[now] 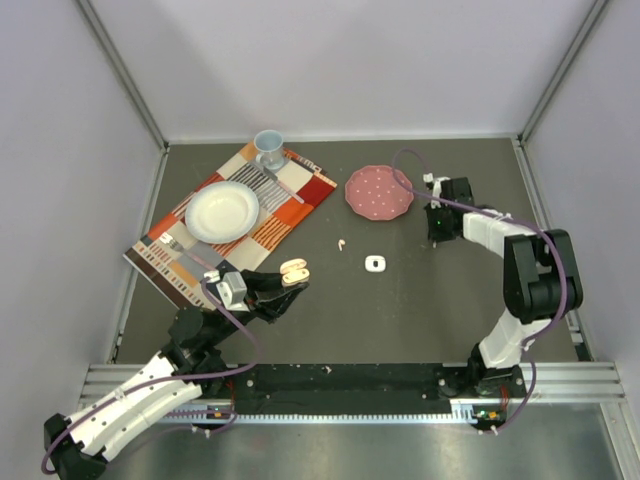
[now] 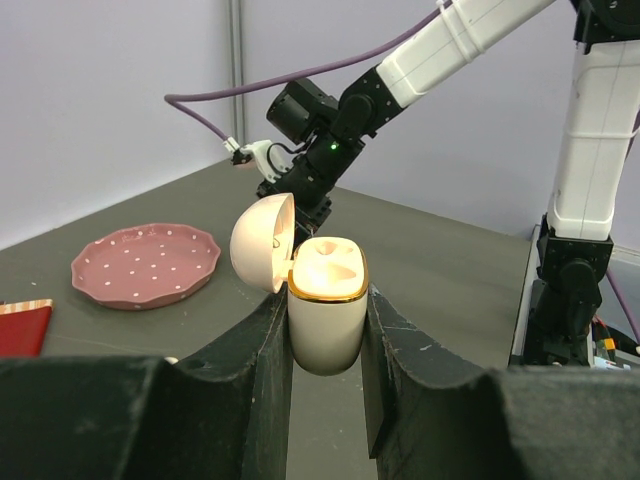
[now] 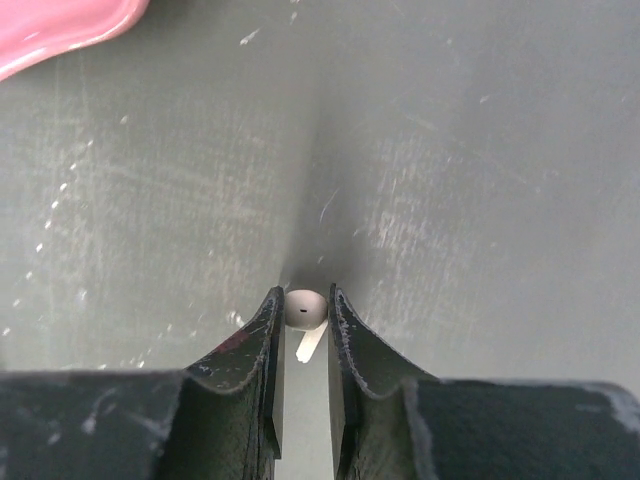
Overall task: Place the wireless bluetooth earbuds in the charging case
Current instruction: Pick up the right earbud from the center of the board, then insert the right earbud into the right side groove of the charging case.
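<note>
One earbud (image 3: 304, 309) tight between right pincer (image 3: 303, 297) tips

The charging case (image 2: 325, 310) looks like glossy cream plastic with a shiny gold-coloured rim. The earbud (image 3: 305, 308) is smooth white plastic. The table (image 3: 450, 200) is matt dark grey, scuffed with pale scratches. At the case's one to two o'clock, the pink plate (image 2: 145, 265) looks glazed.

Pale lavender-grey walls (image 1: 350, 60) close in a dark grey, scuffed table (image 1: 420, 310); aluminium rails (image 1: 122, 72) run up the corners, under soft, even light.
</note>
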Motion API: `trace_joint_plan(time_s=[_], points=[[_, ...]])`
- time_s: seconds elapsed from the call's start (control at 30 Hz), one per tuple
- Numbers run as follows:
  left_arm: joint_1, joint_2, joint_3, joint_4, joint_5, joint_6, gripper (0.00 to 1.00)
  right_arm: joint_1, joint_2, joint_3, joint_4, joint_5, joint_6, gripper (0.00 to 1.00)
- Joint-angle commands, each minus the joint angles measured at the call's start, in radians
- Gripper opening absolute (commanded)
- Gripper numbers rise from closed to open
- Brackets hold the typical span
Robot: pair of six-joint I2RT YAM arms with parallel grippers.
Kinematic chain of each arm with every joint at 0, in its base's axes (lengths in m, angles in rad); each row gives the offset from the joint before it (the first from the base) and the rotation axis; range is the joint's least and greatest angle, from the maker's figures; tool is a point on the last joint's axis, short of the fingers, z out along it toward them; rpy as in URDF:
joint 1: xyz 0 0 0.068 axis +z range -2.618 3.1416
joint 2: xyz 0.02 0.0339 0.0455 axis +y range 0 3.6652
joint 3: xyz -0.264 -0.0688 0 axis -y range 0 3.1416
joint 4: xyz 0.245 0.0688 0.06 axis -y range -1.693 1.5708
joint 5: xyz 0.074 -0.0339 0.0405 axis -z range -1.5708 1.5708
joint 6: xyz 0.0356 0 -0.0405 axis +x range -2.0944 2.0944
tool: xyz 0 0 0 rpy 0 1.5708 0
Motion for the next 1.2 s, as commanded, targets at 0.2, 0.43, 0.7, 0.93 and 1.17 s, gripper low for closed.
trace_joint_plan(time_s=[0.2, 0.43, 0.7, 0.93, 1.17], points=[[-0.001, 0.017, 0.048, 0.040, 0.003, -0.007, 0.00, 0.049, -0.413, -0.137, 0.118, -0.040, 0.095, 0.00], [-0.003, 0.075, 0.044, 0.092, 0.007, -0.026, 0.00, 0.204, -0.688, -0.226, 0.211, -0.009, 0.123, 0.00], [-0.003, 0.133, 0.034, 0.176, 0.040, -0.052, 0.00, 0.417, -0.953, -0.336, 0.384, -0.044, 0.223, 0.00], [-0.003, 0.162, 0.008, 0.237, 0.046, -0.075, 0.00, 0.641, -1.050, -0.373, 0.506, 0.034, 0.215, 0.00], [-0.001, 0.156, -0.008, 0.260, 0.015, -0.073, 0.00, 0.877, -1.056, -0.375, 0.624, 0.147, 0.152, 0.00]])
